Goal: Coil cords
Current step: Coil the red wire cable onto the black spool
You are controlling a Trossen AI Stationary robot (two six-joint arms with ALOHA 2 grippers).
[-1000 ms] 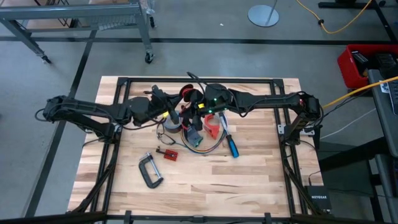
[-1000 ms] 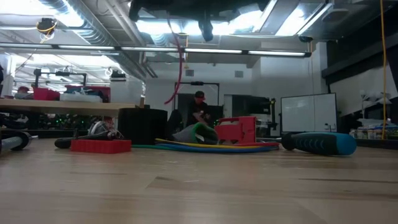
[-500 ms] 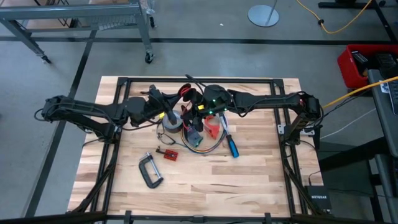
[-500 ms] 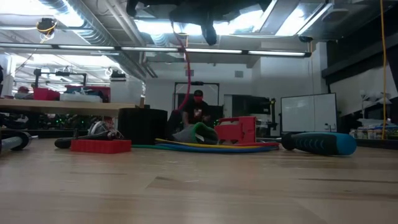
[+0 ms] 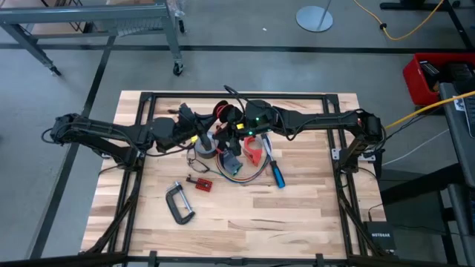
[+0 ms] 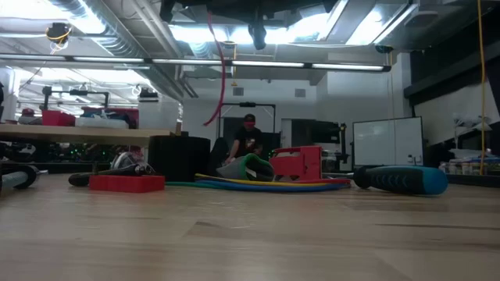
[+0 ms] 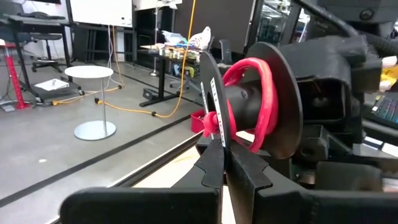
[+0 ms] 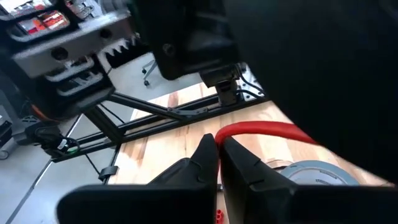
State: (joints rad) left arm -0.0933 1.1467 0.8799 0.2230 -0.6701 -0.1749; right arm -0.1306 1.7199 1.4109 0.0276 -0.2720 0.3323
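A: Which step is running?
B: Winding. The left gripper (image 7: 221,158), fingers together, is pinching the rim of the spool just ahead, with the red cord (image 7: 264,102) looped round it; the right gripper (image 8: 214,155) is nipping the cord.
A: Next?
B: Probably another wrap, keeping tension. One of the cord's ends hangs free.

In the low view both arms are cut off by the upper picture edge. The red cord (image 6: 217,74) hangs down from there. The multicoloured cord (image 5: 236,172) is partly covered by the arms.
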